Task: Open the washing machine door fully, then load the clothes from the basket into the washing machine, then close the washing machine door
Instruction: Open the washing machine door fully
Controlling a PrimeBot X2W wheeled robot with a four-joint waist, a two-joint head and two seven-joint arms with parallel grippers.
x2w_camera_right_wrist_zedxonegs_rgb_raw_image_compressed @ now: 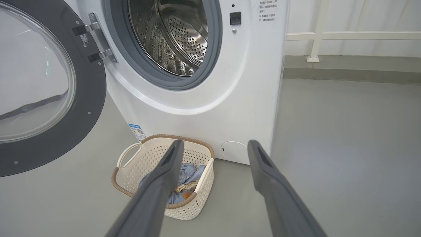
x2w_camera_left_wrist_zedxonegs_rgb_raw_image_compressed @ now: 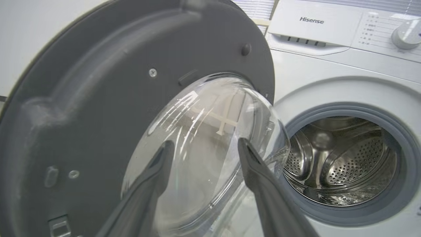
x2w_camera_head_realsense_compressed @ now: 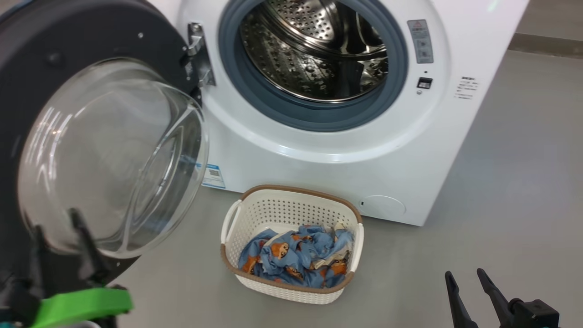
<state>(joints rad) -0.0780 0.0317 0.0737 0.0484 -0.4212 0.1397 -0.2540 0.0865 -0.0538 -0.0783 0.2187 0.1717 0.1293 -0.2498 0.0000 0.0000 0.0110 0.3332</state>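
The washing machine (x2w_camera_head_realsense_compressed: 346,173) stands with its door (x2w_camera_head_realsense_compressed: 27,91) swung out to the left, the clear glass bowl (x2w_camera_head_realsense_compressed: 114,155) bulging toward me. My left gripper (x2w_camera_head_realsense_compressed: 54,221) is open just in front of the bowl's lower edge. In the left wrist view the left gripper (x2w_camera_left_wrist_zedxonegs_rgb_raw_image_compressed: 204,143) has its fingers spread before the glass, holding nothing, beside the door's grey inner rim (x2w_camera_left_wrist_zedxonegs_rgb_raw_image_compressed: 98,108). The basket (x2w_camera_head_realsense_compressed: 296,189) sits on the floor below the drum (x2w_camera_head_realsense_compressed: 314,50), with the blue bear-print clothes (x2w_camera_head_realsense_compressed: 296,259) inside. My right gripper (x2w_camera_head_realsense_compressed: 464,272) is open at the lower right; in its wrist view the right gripper (x2w_camera_right_wrist_zedxonegs_rgb_raw_image_compressed: 215,143) hangs out to the right of the basket (x2w_camera_right_wrist_zedxonegs_rgb_raw_image_compressed: 131,171) and clothes (x2w_camera_right_wrist_zedxonegs_rgb_raw_image_compressed: 190,172).
Grey floor (x2w_camera_head_realsense_compressed: 510,182) stretches open to the right of the machine. A white rail (x2w_camera_right_wrist_zedxonegs_rgb_raw_image_compressed: 329,36) runs along the wall behind. The machine's control panel and knob (x2w_camera_left_wrist_zedxonegs_rgb_raw_image_compressed: 406,33) lie above the drum opening (x2w_camera_left_wrist_zedxonegs_rgb_raw_image_compressed: 342,168). A blue label sticker (x2w_camera_head_realsense_compressed: 213,175) is low on the machine's front.
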